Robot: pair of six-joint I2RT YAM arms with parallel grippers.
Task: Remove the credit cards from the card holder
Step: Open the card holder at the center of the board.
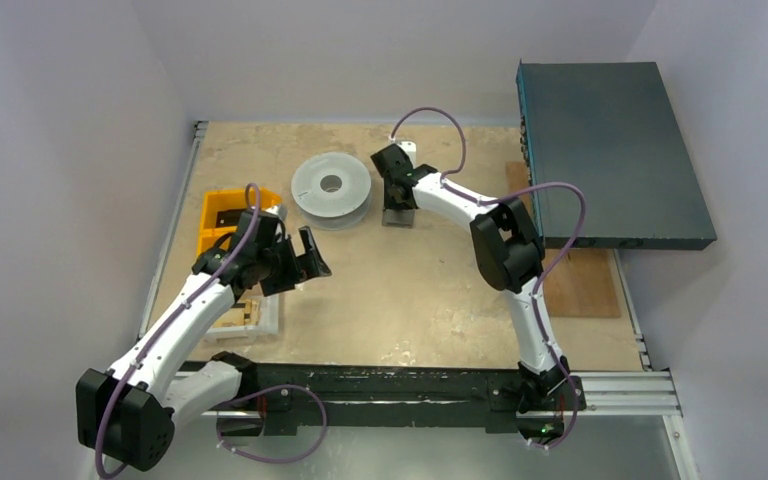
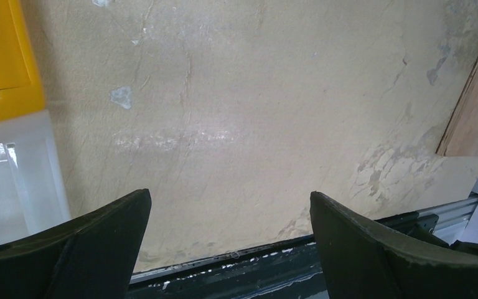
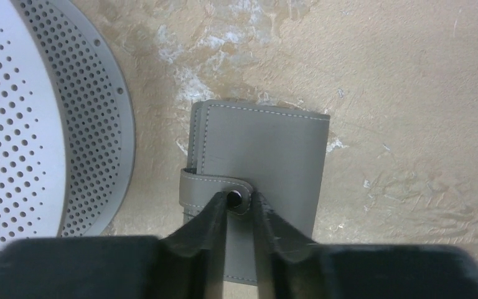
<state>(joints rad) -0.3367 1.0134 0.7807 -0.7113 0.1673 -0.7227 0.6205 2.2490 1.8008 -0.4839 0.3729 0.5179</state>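
The slate-grey card holder [image 3: 267, 149] lies flat on the table beside the round spool, folded, its flap [image 3: 215, 187] snapped across it. It also shows in the top view [image 1: 397, 217], mostly under my right gripper [image 1: 397, 196]. In the right wrist view my right gripper [image 3: 239, 198] points down onto it, fingertips [image 3: 215, 215] drawn close around the flap's snap end. No cards show. My left gripper [image 1: 310, 262] hangs wide open and empty over bare table, its fingers [image 2: 99, 243] far apart in the left wrist view.
The pale grey perforated spool [image 1: 331, 187] sits just left of the card holder. Yellow bins [image 1: 225, 215] and a white tray [image 1: 250, 318] are at the left. A dark flat box [image 1: 610, 150] and a wooden board [image 1: 585, 280] are at the right. A black rail [image 1: 380, 385] runs along the near edge.
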